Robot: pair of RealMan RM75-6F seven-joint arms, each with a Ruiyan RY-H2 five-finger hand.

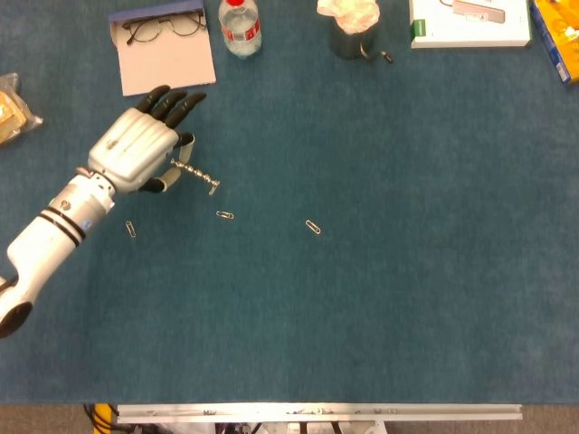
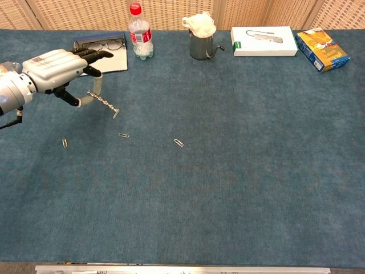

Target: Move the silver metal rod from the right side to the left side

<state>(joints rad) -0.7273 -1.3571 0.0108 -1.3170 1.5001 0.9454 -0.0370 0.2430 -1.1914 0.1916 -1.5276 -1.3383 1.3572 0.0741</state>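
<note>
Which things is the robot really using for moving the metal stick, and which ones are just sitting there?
Part of the job:
- silver rod, pinched at one end
- left hand, which holds it

Just lying about:
- three paper clips
- glasses on their case
- water bottle
- metal cup with something white in it
- white box
- blue and yellow packet

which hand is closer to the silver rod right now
Left. The left hand pinches the far end of the silver metal rod on the table's left side. The right hand shows in neither view.
</note>
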